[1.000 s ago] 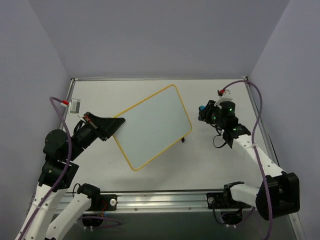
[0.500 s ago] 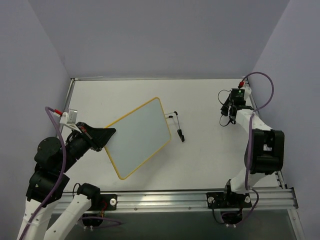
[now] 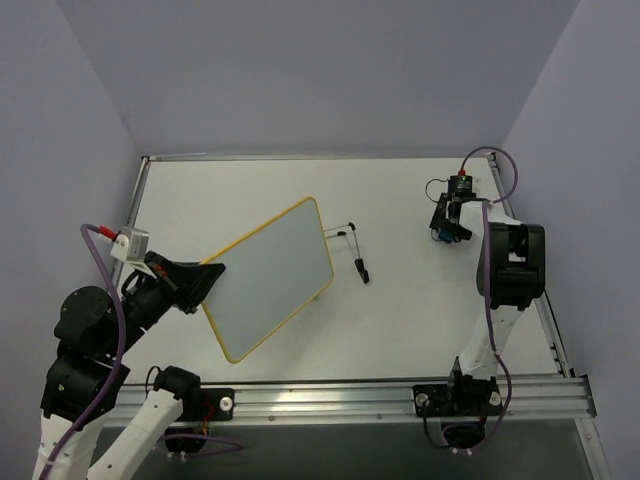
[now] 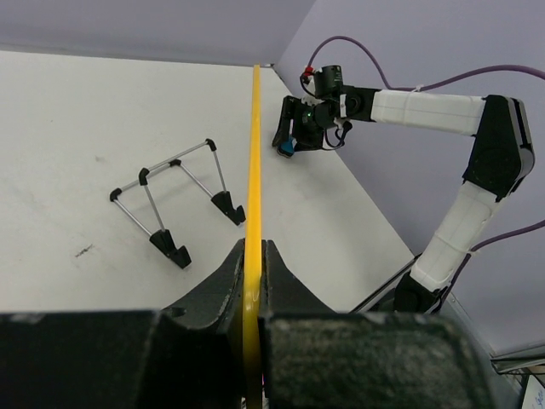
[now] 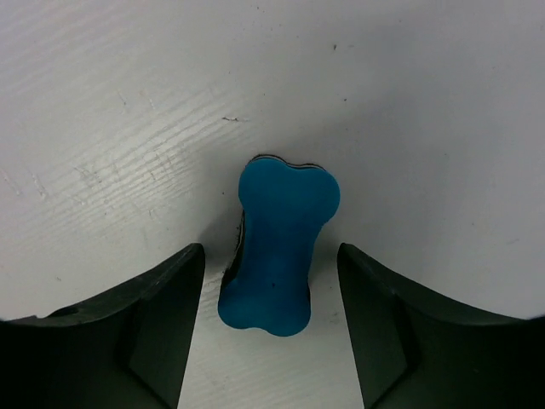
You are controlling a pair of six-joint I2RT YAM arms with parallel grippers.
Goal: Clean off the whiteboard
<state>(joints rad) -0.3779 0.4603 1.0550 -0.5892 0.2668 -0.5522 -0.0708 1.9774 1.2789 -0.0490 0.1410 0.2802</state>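
Note:
The whiteboard (image 3: 270, 275), white with a thin yellow frame and no writing visible, is held tilted above the table. My left gripper (image 3: 205, 272) is shut on its left edge. In the left wrist view the board shows edge-on as a yellow line (image 4: 254, 153), clamped at my left gripper (image 4: 253, 256). My right gripper (image 3: 447, 228) is at the far right of the table, pointing down and open. The blue bone-shaped eraser (image 5: 277, 251) lies on the table between the fingers of my right gripper (image 5: 271, 256), touching neither. It also shows in the top view (image 3: 441, 236).
A small wire stand (image 3: 352, 250) with black feet lies on the table right of the board, and is seen in the left wrist view (image 4: 179, 204). The table's metal rim (image 3: 320, 157) runs along the far side, purple walls beyond.
My left gripper has drawn the whiteboard left and nearer, off the wire stand. My right arm has swung to the far right, and the eraser now sits between its open fingers.

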